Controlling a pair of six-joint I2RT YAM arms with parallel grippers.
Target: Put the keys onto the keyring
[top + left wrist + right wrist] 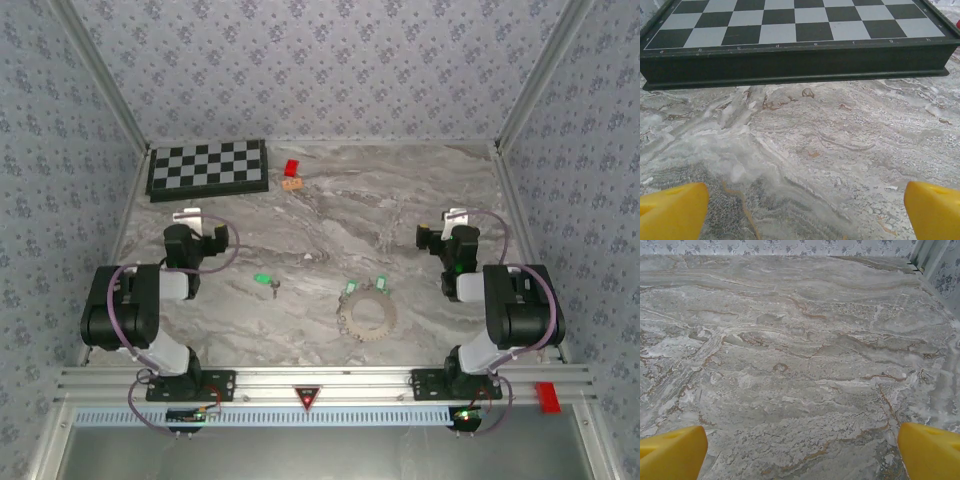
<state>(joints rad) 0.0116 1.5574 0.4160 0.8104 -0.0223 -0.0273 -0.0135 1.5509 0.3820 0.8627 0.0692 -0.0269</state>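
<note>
Ring [366, 317]: lay flat on the table [330, 215], near its front edge and right of centre, closer to the right arm than to the left.
Keys [351, 288]: I counted three, green-headed, all lying loose on the table.
Keys by ring: two lay just beside the ring's far rim, one toward its left and the other [380, 285] toward its right. I could not tell whether either touched the ring.
Third key [263, 280]: lay alone, left of the ring and well apart from it, nearer the left arm.
Left gripper [801, 209]: hung over bare table, pointing at the board. Its yellow fingers [674, 210] stood wide, with nothing between them.
Right gripper [802, 452]: hung over bare table on the right side, facing the back wall. Its fingers [930, 451] stood wide and held nothing.
Board [208, 167]: a chequered board, flat at the far left corner of the table. My left wrist camera showed its near edge.
Red block [292, 168]: just right of the board.
Tan piece [292, 184]: just in front of the red block. I could not tell whether they touched.
</note>
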